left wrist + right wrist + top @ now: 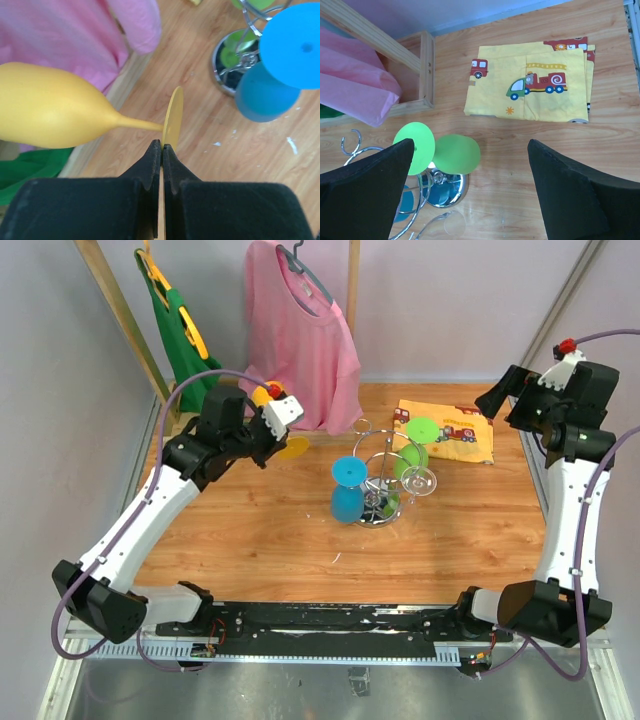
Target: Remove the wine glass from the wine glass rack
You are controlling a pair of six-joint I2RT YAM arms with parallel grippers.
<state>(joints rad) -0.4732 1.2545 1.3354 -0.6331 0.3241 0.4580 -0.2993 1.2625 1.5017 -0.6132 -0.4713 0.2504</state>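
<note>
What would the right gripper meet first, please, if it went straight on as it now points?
Probably the back wall, beyond the table's far edge; depth is hard to judge.

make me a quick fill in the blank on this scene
1. The left end effector is shut on the foot of the ___ glass.
2. The right end effector is ___.
3. The shirt on the hanger is ___.
Missing words: yellow; open; pink.
</note>
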